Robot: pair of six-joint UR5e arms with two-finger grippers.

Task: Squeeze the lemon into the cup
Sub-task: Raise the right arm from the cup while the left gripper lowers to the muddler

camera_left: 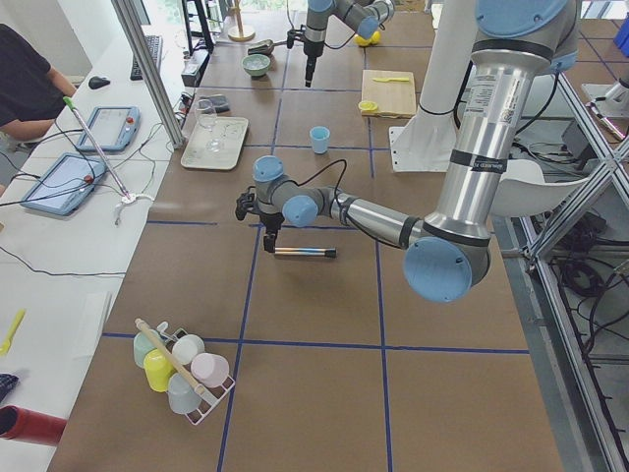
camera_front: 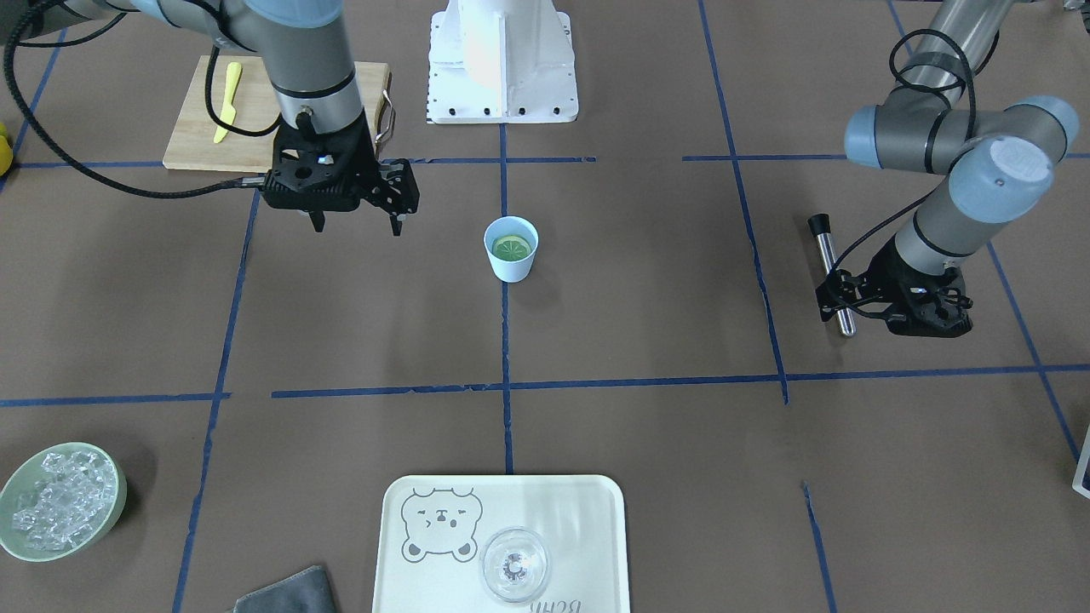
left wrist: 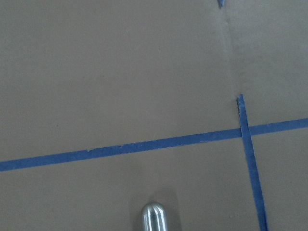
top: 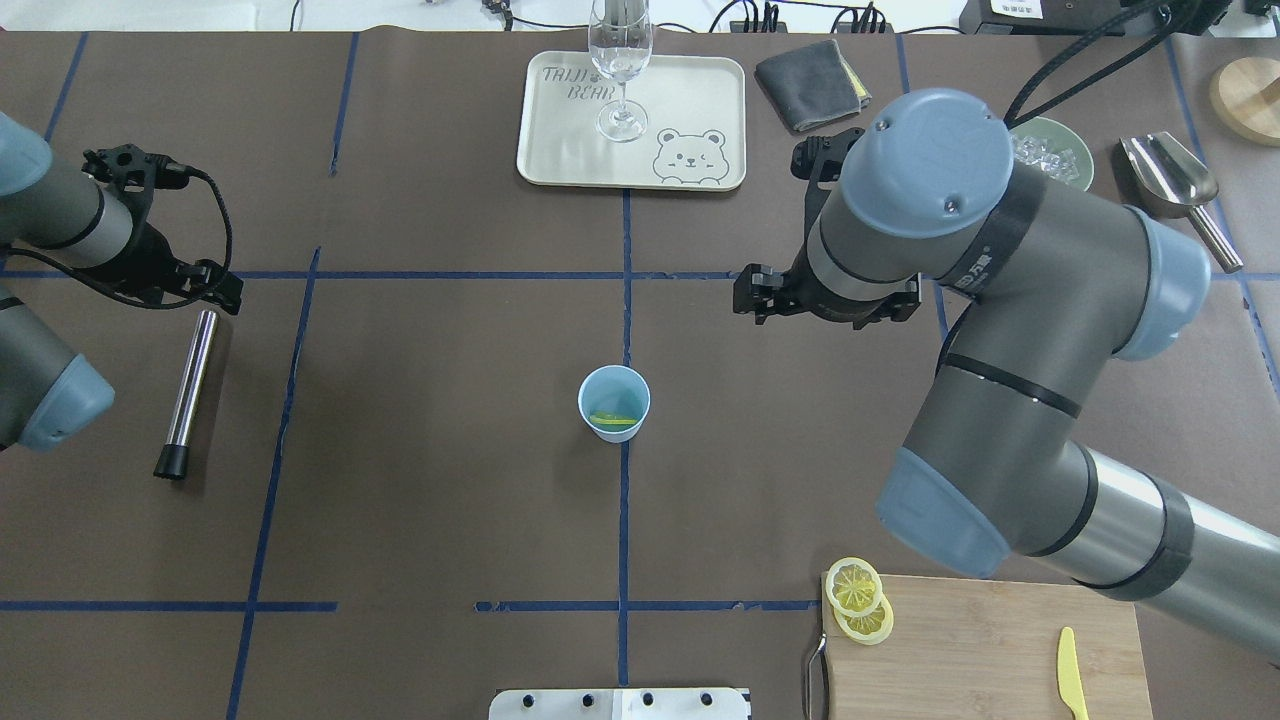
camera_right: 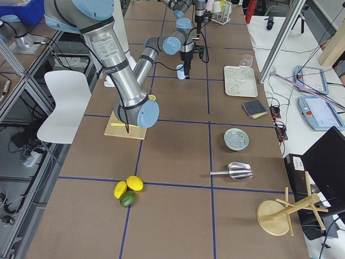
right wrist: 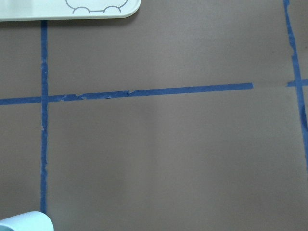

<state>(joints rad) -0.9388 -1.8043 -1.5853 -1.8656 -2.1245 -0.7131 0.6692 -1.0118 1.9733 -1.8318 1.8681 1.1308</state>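
Note:
The light-blue cup (camera_front: 511, 264) stands upright at the table's middle, on the centre tape line. A lime slice (camera_front: 512, 248) stands on edge inside it. The cup (top: 600, 385) and slice (top: 615, 420) also show in the overhead view. My right gripper (camera_front: 356, 226) hangs open and empty above the table, off to the cup's side and apart from it. Only part of the cup shows in the right wrist view. My left gripper (camera_front: 833, 294) sits low over one end of a metal rod (camera_front: 830, 264) lying on the table. Its jaws stand open.
A wooden cutting board (top: 980, 650) near the robot's base holds two lemon slices (top: 858, 600) and a yellow knife (top: 1070, 685). On the far side stand a bear tray (camera_front: 579, 528) with a clear glass (camera_front: 513, 564), a green bowl of ice (camera_front: 17, 477) and a grey cloth (camera_front: 289, 592).

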